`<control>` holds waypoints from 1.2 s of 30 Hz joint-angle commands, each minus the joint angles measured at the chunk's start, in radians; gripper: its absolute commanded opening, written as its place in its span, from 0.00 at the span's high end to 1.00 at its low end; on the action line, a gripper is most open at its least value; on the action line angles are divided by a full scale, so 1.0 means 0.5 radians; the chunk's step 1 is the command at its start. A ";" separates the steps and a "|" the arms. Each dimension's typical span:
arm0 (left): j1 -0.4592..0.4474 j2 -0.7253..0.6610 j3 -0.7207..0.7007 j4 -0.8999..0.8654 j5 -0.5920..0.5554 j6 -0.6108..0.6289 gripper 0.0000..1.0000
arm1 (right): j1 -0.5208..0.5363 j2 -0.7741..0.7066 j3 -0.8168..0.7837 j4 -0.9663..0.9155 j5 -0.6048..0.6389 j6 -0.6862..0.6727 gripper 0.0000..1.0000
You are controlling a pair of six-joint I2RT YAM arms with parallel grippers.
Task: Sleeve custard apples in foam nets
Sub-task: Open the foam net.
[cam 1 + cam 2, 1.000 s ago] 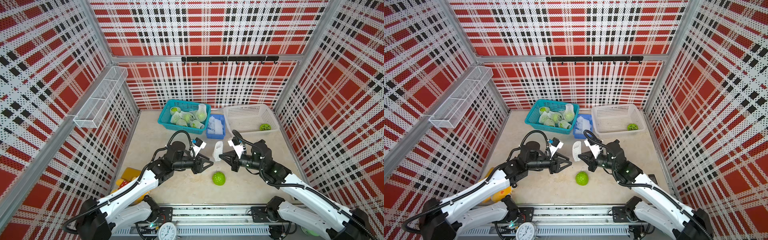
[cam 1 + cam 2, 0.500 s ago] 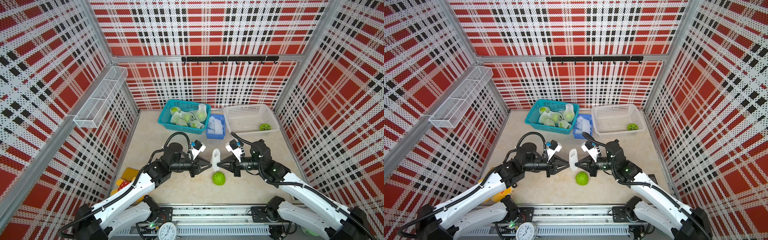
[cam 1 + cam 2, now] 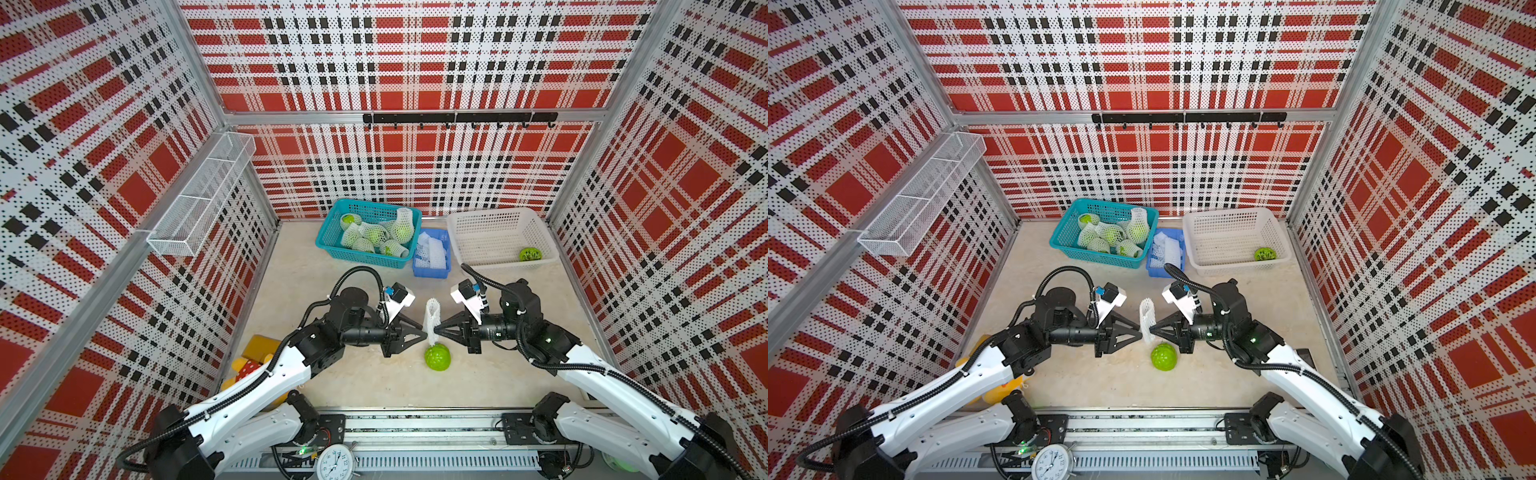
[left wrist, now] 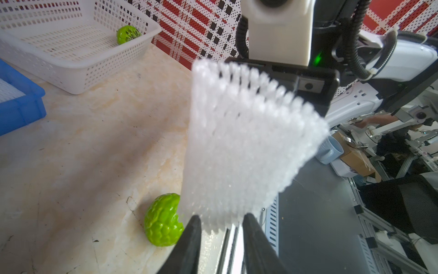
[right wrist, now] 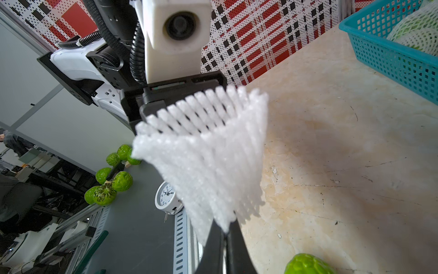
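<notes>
A white foam net (image 3: 432,318) (image 3: 1147,318) stands upright in the air between my two grippers, in mid-table. My right gripper (image 3: 436,331) (image 5: 225,230) is shut on the net's (image 5: 213,161) lower edge. My left gripper (image 3: 425,332) (image 4: 221,225) faces it from the other side. Its jaws stand a little apart, with the net's (image 4: 241,147) edge at their tips. A bare custard apple (image 3: 437,356) (image 3: 1163,356) (image 4: 163,219) lies on the table just below and in front of the net.
At the back stand a teal basket (image 3: 328,232) with several netted fruits, a blue tray (image 3: 430,272) of spare nets, and a white basket (image 3: 490,214) holding a green piece with dark markings (image 3: 530,254). Yellow toys (image 3: 257,353) lie front left.
My right gripper has brought the net nearer, over the bare fruit. My left gripper has come up to the net's other side, its jaws narrower than a second ago.
</notes>
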 commanded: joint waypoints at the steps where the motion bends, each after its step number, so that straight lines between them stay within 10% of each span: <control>1: -0.026 0.008 0.010 0.051 0.048 0.001 0.58 | -0.004 -0.052 -0.015 0.063 0.025 -0.035 1.00; 13: -0.065 0.070 0.029 0.133 0.008 -0.006 0.56 | -0.004 -0.049 -0.029 0.072 -0.003 -0.023 1.00; 36: -0.063 0.004 -0.017 0.109 -0.114 -0.005 0.94 | -0.008 -0.134 -0.045 -0.035 0.160 -0.063 1.00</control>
